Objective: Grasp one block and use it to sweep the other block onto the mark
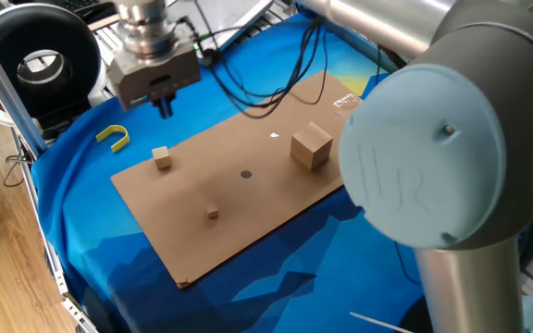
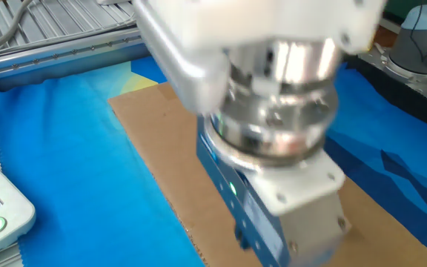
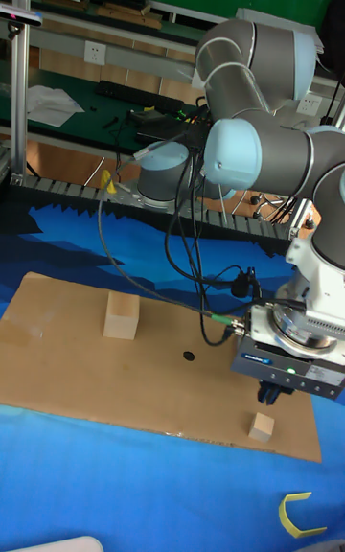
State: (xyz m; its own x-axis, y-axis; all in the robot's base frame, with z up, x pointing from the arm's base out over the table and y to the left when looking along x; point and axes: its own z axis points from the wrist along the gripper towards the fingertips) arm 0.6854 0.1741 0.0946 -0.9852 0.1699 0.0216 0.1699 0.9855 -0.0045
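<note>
1. The smallest cube (image 1: 212,213) lies nearest to the front edge of the cardboard sheet (image 1: 248,231), at about 7 o'clock from the dark dot (image 1: 245,173) and apart from it. It is bare light-brown wood with sharp edges. I judge it very light, so a soft push is enough to make it slide on the flat matte cardboard, and a quick push can make it turn or roll away.

2. The middle cube (image 1: 162,158) sits near the left end of the sheet, at about 9 o'clock from the dot. It is pale wood, stiff and dry, not slippery and not fragile. I think the best hold is on two opposite flat faces, low on the cube, so that one free face stays square for sweeping.

3. The big cube (image 1: 311,147) stands at about 2 o'clock from the dot. It is tan wood and takes no part.

4. The gripper (image 1: 166,104) hangs above the blue cloth (image 1: 81,176), at about 12 o'clock from the middle cube, holding nothing. Its dark fingers stand close together; whether a gap remains I cannot tell.
</note>
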